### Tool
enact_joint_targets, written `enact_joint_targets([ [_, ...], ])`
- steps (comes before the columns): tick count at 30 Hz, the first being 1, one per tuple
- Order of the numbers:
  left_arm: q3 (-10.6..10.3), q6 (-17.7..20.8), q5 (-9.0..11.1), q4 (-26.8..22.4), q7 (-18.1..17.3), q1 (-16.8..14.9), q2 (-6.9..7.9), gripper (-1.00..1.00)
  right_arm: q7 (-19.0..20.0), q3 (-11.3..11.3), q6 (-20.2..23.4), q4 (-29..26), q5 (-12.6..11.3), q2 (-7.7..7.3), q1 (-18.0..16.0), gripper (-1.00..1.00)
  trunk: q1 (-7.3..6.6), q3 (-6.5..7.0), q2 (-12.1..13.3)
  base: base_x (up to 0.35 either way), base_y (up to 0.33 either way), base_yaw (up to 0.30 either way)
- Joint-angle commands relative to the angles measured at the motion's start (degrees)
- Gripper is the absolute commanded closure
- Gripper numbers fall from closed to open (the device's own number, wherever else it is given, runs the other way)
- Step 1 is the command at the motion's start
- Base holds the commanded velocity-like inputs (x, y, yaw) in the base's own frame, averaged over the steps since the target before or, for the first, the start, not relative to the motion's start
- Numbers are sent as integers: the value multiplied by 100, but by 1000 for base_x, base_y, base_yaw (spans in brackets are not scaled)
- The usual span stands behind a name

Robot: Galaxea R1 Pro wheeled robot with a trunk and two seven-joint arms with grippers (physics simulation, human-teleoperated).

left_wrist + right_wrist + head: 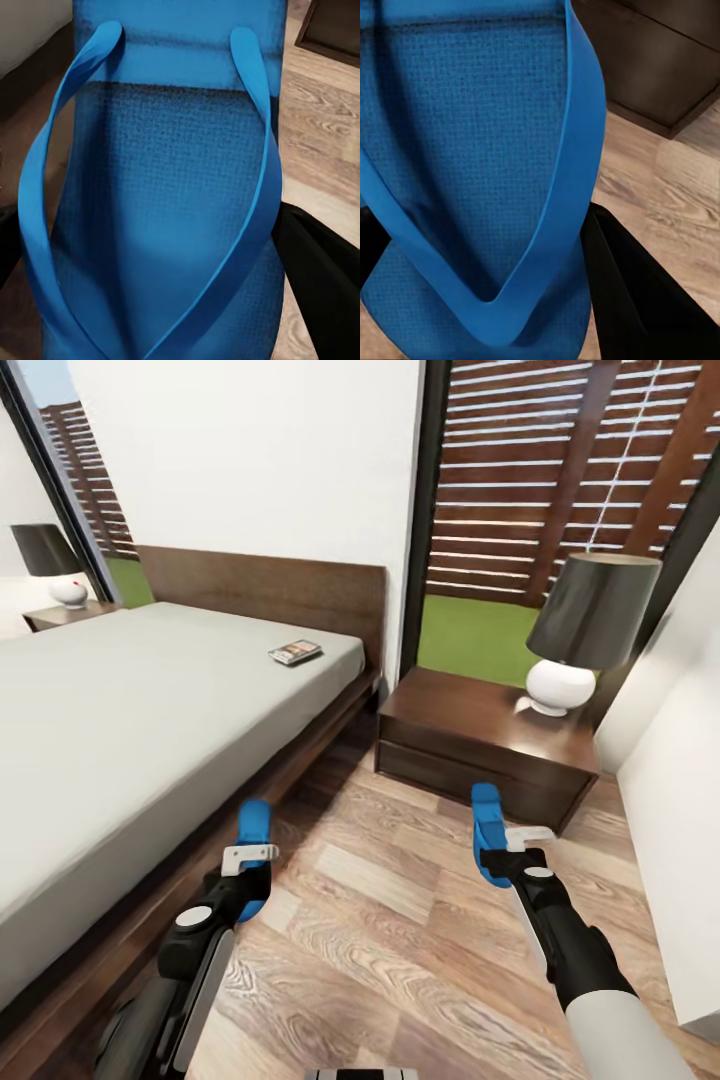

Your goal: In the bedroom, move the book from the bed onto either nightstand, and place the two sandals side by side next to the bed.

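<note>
standing by the bed (130,700), i note the book (295,652) unmoved on the mattress near the headboard, the nightstand (470,745) just beyond. the sandal step is in hand: the left gripper (250,857) grips one blue sandal (254,828), the right gripper (505,852) the other sandal (486,822), both above the floor (400,950). next, i judge, lowering them parallel beside the frame. fingertips are hidden behind the soles.

2 sandals (254,830) (487,830), 1 book (295,652), 2 nightstands (480,745) (60,616) (w/ 2 lamps (590,630) (50,563)).
</note>
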Motion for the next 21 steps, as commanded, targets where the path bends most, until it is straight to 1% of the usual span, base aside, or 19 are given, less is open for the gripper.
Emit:
enact_joint_targets([
  [1, -4, 30, 20, -7, 35, -4, 1, 100, -3, 3, 34, -9, 30, 0, -1, 100, 2, -5, -2, 277, -228, 270],
  [4, 1, 18, 17, -7, 35, -4, 6, 100, 8, 3, 25, -9, 9, 2, -1, 100, 2, -5, -2, 171, -141, 270],
  [10, 3, 2, 18, -7, 35, -4, 8, 100, 11, 3, 23, -9, 9, 1, -1, 100, 2, -5, -2, 43, -34, 270],
  [12, -4, 16, 22, -7, 35, -4, 8, 100, 12, 3, 23, -9, 9, -1, -1, 100, 2, -5, -2, 185, -143, 270],
  [15, -33, 21, 21, -7, 35, -4, 7, 100, 12, 3, 23, -5, 9, 2, -1, 100, 2, -5, -2, 225, -190, 270],
  [19, -171, 28, 9, -7, 43, -4, 3, 100, 12, 3, 23, 7, 15, 2, -1, 100, 2, -5, -2, 200, -270, 270],
  [21, -204, 28, 9, 2, 44, -4, 1, 100, 12, 3, 23, 8, 15, 2, -1, 100, 2, -5, -2, 171, -299, 270],
])
